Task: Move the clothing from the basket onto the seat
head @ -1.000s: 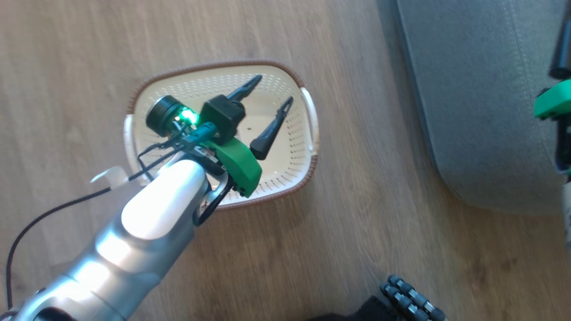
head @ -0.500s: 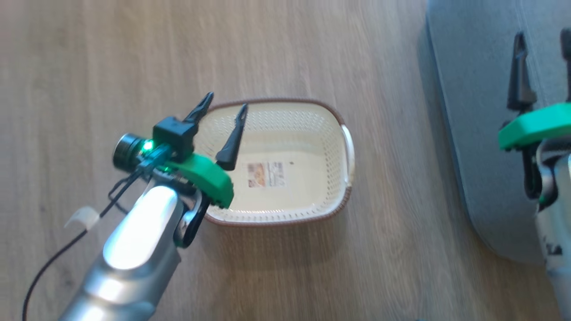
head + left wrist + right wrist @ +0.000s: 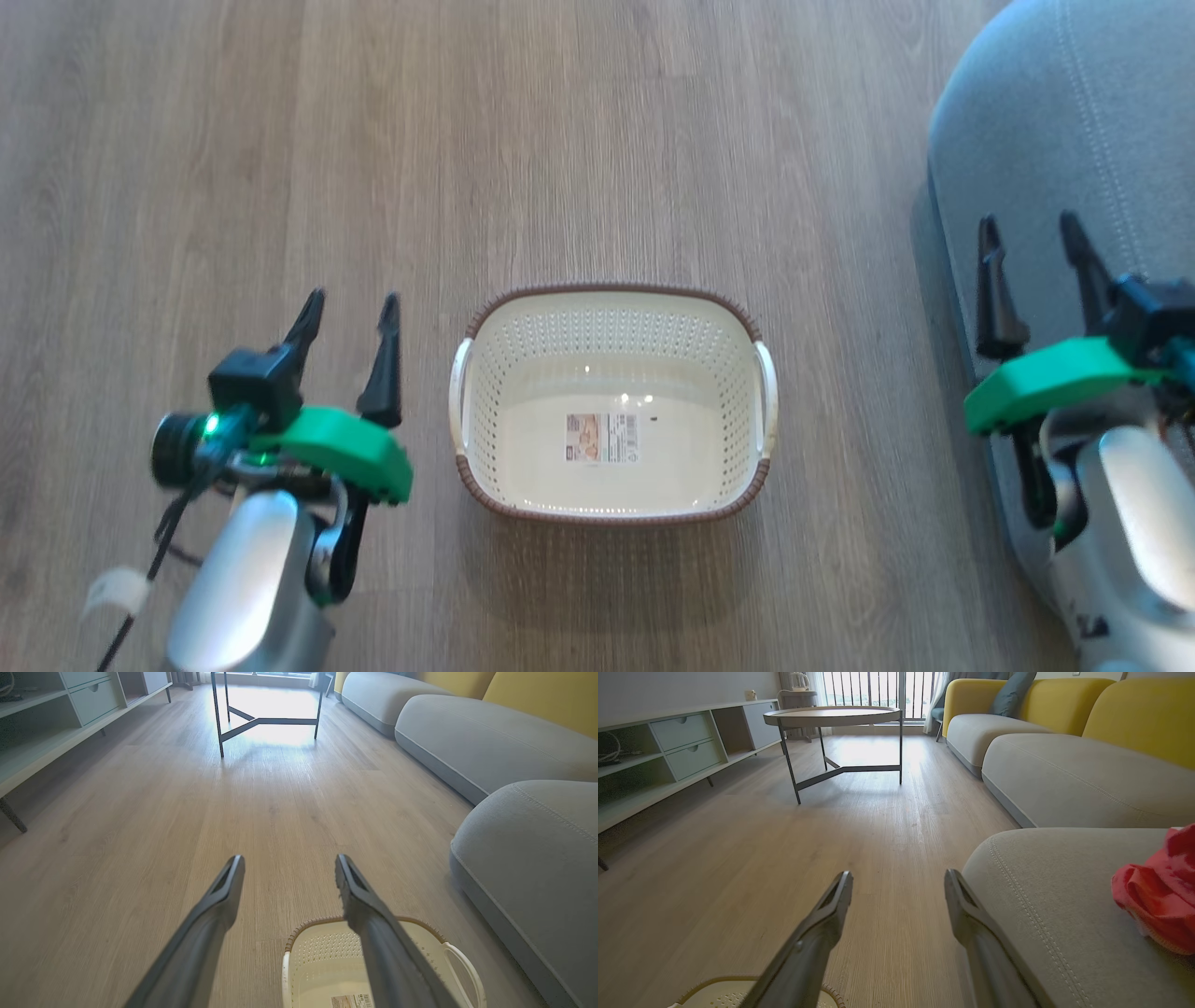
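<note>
Pale wood-look planks make up the floor (image 3: 597, 140), matt and lightly grained, running off toward a round metal-legged coffee table (image 3: 831, 716) far ahead of both tools. The left tool (image 3: 353, 299) hangs above bare floor with its two long dark fingers spread wide and nothing between them. Just to its right sits the basket (image 3: 611, 327), cream plastic with perforated walls, a brown woven-look rim and two pale side handles. Inside it lies only a label sticker (image 3: 602, 439) on the glossy bottom.

The right tool (image 3: 1025, 222) is also spread wide and empty, over the near edge of the seat (image 3: 1055, 112), a grey, tightly woven cushion with rounded corners and double stitched seams. On that cushion, to the right of the right tool and a little ahead of it, the clothing (image 3: 1160, 896) rests as a crumpled bright red heap with a paler edge low down.

By the look of it the fabric is soft, light and limp: it should sag and trail when lifted and cannot break. A raised fold at the top of the heap looks like the best place to pinch. Judging by the empty basket, the clothing is still left to move.
</note>
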Available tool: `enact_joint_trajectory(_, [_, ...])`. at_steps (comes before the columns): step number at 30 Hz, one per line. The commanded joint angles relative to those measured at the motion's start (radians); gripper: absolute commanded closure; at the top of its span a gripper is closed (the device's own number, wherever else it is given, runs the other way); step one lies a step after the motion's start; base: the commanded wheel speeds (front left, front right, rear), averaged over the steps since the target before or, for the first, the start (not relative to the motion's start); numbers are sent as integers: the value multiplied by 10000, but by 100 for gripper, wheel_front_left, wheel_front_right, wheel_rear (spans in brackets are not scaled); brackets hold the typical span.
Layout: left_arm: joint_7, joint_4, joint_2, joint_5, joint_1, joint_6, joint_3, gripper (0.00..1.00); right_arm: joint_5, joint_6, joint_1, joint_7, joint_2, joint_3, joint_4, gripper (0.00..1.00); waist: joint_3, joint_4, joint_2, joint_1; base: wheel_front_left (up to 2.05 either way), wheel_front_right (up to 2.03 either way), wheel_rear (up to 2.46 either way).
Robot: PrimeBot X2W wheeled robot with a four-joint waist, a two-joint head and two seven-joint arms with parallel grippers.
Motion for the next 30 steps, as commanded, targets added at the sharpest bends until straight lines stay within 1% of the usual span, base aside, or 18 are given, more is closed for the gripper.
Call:
enact_joint_trajectory(1, [-64,-431,52,237,86,72,673,0,-9,69,185,-49,59,187,-352,0,-179,30,-1,1,0,0,0])
enact_joint_trajectory(7, [-64,-785,-143,764,830,-26,1619,0,-131,69,721,-49,318,371,-327,0,-504,24,-1,1,0,0,0])
enact_joint_trajectory(13, [-64,-1123,-419,1148,1561,-103,2344,0,-159,69,1308,-49,541,642,-279,0,-905,-17,-1,1,0,0,0])
enact_joint_trajectory(19, [-64,-1279,-627,1381,2023,-237,2718,0,-325,69,1800,-49,641,1001,-344,0,-1174,-33,-1,1,0,0,0])
enact_joint_trajectory(30, [-64,-1227,-742,1578,2446,-326,3170,0,-411,69,2276,-49,839,945,-418,0,-1560,-75,-1,1,0,0,0])
